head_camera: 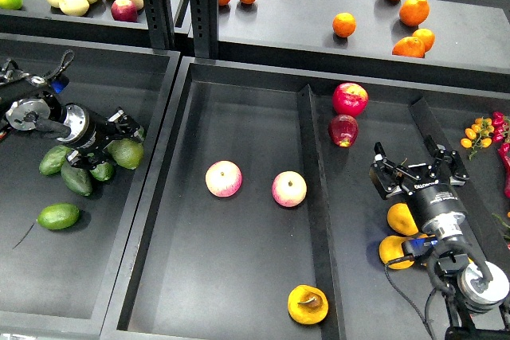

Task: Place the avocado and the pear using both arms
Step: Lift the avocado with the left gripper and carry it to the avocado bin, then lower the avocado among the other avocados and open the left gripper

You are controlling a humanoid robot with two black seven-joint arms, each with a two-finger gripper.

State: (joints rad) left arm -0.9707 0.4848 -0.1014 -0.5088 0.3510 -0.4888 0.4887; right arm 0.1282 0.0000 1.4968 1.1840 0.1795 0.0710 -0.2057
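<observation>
My left gripper [126,131] hangs over a heap of green avocados in the left bin. Its tip is right against the plump avocado [129,154] at the heap's right end. The fingers are dark and I cannot tell them apart. Another avocado [59,216] lies alone nearer the front. The yellow-orange pear [307,305] with the brown sunken blemish lies at the front of the middle bin, away from both grippers. My right gripper [411,158] is over the right compartment, fingers spread wide and empty.
Two pink-yellow apples [224,178] [288,189] lie in the middle bin. Two red apples [350,99] sit beyond the right gripper. Two clean yellow pears [401,219] lie partly under my right arm. A divider ridge [312,173] separates the compartments. Shelves behind hold oranges and apples.
</observation>
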